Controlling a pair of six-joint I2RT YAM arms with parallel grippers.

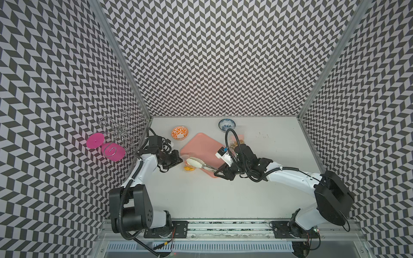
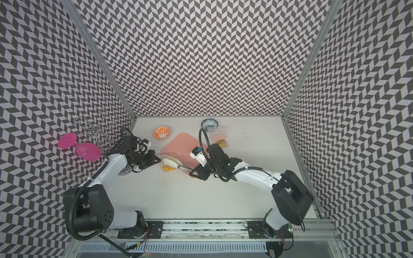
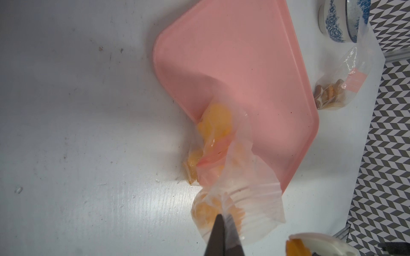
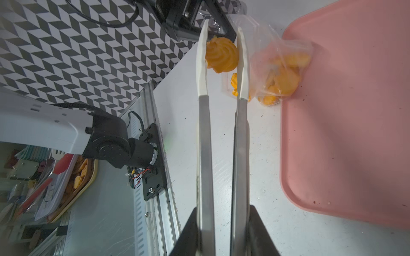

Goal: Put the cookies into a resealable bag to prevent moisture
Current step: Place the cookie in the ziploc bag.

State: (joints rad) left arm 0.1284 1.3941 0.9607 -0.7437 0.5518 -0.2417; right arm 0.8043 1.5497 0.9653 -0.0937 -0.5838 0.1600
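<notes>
Cookies (image 4: 284,75): yellow-orange, most bunched inside the resealable bag (image 4: 281,51). Bag down on the tabletop (image 1: 223,196) at the corner of the pink tray (image 4: 343,133) nearest the left arm, clear film partly overlapping the tray's rim. Pink seal strip visible across the crumpled film in the left wrist view.

One swirl cookie (image 4: 221,55) apart from the rest: up off the tabletop, squeezed between the white tips of the tongs (image 4: 205,144), just beside the bag.

Left end effector (image 3: 221,235): fingers together, pinched on the bag's film near its opening, holding that edge raised and wrinkled. More cookies showing through the film right at the fingertips.

Right end effector (image 4: 221,232): clamped on the steel handles of the tongs, arms of the tongs drawn in on the swirl cookie.

Dark crumbs scattered on the tray and the tabletop.

Second bag (image 3: 332,93): on the tabletop past the tray's far side, holding brown biscuits, near the blue-and-white bowl (image 3: 337,20). Orange-patterned bowl (image 1: 179,133) also beyond the tray, toward the left arm's side.
</notes>
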